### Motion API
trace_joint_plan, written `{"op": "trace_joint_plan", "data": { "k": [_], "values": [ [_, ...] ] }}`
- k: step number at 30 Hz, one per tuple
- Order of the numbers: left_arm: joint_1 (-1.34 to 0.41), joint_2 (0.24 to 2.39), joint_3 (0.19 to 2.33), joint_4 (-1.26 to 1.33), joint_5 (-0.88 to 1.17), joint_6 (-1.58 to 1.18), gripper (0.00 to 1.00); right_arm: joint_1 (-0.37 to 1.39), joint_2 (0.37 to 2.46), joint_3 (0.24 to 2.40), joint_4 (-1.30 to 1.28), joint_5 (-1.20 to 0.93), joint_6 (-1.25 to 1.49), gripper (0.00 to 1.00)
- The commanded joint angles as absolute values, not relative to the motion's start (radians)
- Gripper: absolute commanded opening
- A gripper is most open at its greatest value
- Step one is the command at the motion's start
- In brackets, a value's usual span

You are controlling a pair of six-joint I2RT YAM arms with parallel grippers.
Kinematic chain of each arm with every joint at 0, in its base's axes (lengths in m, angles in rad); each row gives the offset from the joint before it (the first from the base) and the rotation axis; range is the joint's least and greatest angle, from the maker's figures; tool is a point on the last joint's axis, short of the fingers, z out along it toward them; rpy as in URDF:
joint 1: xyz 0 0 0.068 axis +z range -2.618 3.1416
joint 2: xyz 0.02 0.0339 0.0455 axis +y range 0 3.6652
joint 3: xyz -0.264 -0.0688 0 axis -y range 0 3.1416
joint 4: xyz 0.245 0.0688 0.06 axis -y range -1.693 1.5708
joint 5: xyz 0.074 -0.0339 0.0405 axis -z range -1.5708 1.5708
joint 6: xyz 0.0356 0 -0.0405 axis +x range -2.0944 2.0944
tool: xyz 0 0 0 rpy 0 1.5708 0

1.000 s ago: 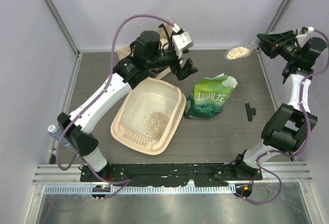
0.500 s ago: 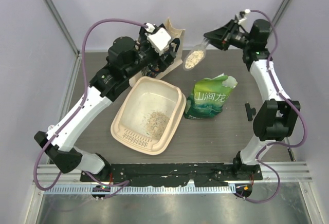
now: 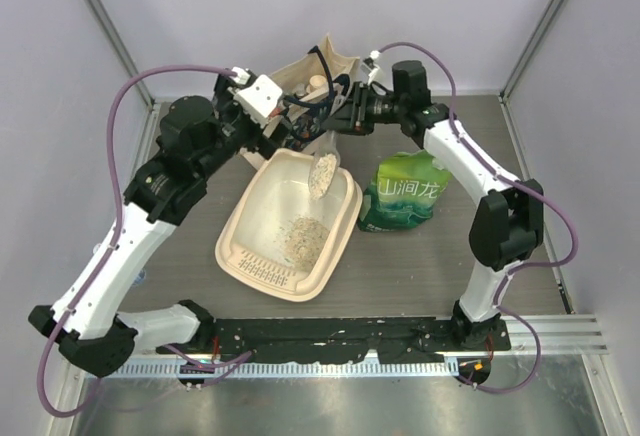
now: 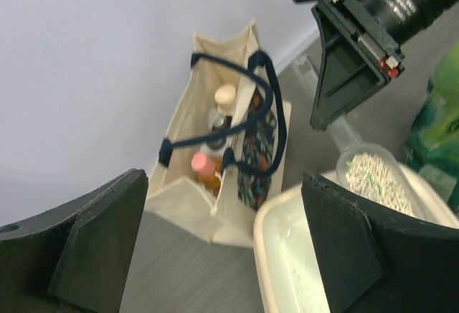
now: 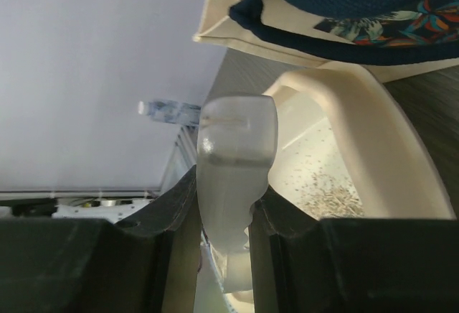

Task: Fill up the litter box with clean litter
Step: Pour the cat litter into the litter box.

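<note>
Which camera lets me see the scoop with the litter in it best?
The left wrist view: the scoop is close, its heap of litter plain to see. The top view shows it small, over the litter box. The right wrist view shows only its cloudy handle, held in the right gripper.

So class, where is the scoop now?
Top view, centre: the clear scoop, held by the right gripper, hangs over the far rim of the litter box, left of the green bag.

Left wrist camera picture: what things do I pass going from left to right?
Beige canvas tote bag with dark handles → clear plastic scoop heaped with pale clean litter → green plastic bag.
</note>
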State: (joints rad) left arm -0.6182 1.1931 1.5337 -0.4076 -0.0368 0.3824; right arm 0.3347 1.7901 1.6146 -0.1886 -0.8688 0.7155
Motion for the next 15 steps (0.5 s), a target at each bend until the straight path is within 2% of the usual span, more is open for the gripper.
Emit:
{"op": "trace_joint_plan", "data": {
  "k": [1, 5, 15],
  "values": [
    [-0.571, 1.137, 1.465, -0.618, -0.048, 0.396, 0.92, 0.409, 1.812, 1.716, -0.317, -0.740, 0.475, 0.01],
    [-0.531, 1.079, 1.384, -0.643, -0.034, 0.377, 0.91, 0.498, 1.856, 1.770, -0.365, -0.669, 0.381, 0.01],
    [-0.511, 1.049, 1.355, -0.637, -0.028, 0.341, 0.89, 0.617, 1.982, 1.949, -0.434, -0.522, 0.168, 0.01]
  ]
}}
